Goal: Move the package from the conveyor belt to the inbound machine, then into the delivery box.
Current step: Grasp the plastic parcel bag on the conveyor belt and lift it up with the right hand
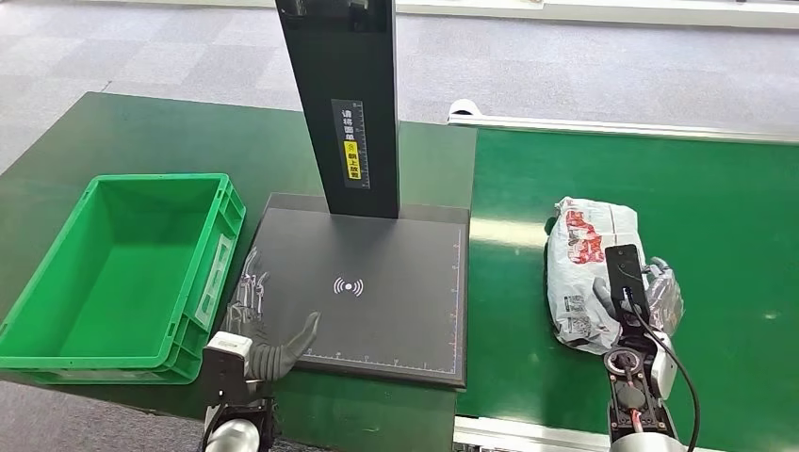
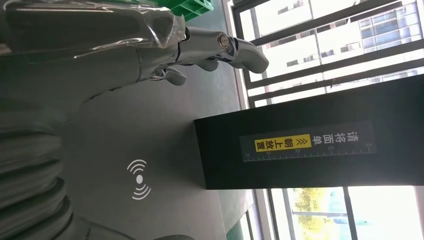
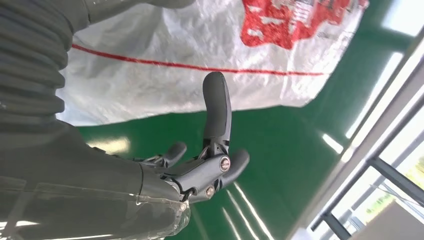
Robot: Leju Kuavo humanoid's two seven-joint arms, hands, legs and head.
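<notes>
While the package [image 1: 592,273] nears the belt edge, right hand [image 1: 650,299] touches it.

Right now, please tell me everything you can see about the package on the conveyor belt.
The package is a soft white plastic bag with red printing and small dark labels, creased and lumpy, apparently filled. It lies flat on the green conveyor belt, lengthwise away from the robot, near the belt's left edge beside the black scanner plate. The right hand is at its right side, fingers open; the right wrist view shows one finger reaching toward the bag, contact unclear.
</notes>
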